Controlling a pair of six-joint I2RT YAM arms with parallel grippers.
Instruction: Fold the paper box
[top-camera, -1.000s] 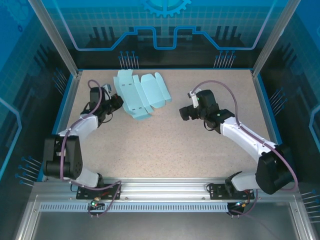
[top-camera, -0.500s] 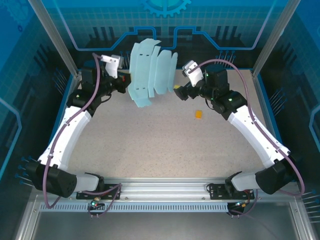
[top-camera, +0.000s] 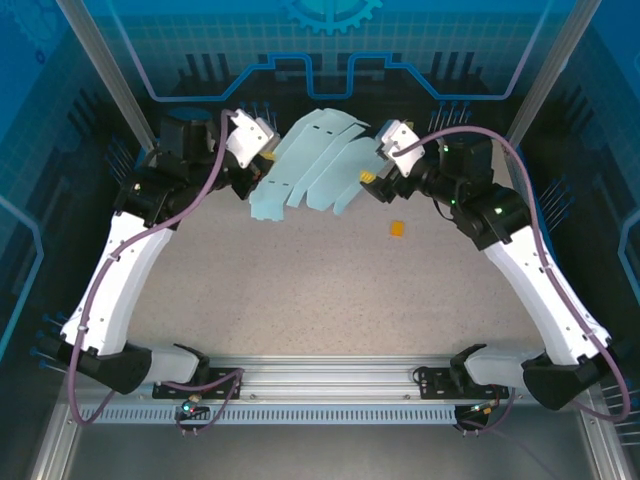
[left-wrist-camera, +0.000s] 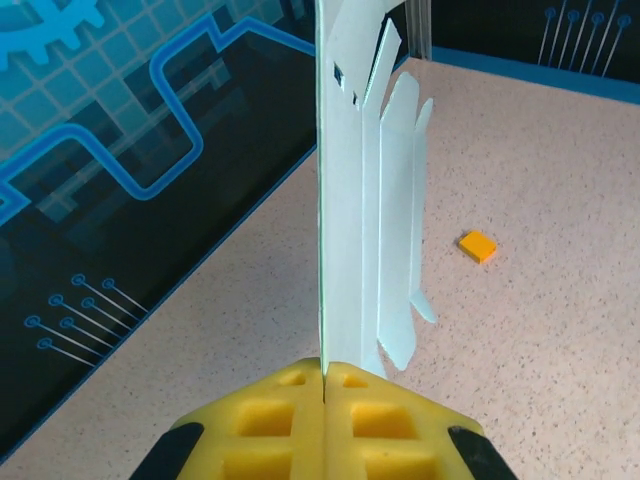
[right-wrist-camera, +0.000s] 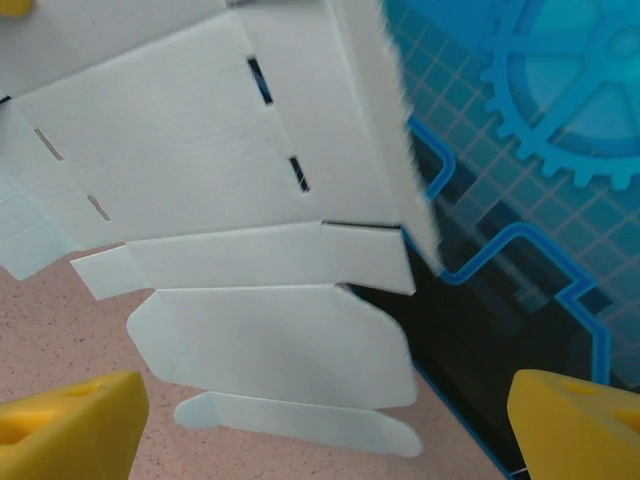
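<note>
— Starting nearest, what lies on the table (top-camera: 320, 300)?
— A tiny orange block (top-camera: 398, 229), right of centre, alone on the speckled surface.
— And beyond it?
— The paper box (top-camera: 310, 170), a flat pale-blue sheet, is held up at the upper middle of the top view with its flaps hanging down. The left gripper (left-wrist-camera: 325, 385) is clamped on its edge, yellow pads pressed together on the card. The right gripper (right-wrist-camera: 320, 420) stands spread wide beside the sheet's right side, holding nothing.
</note>
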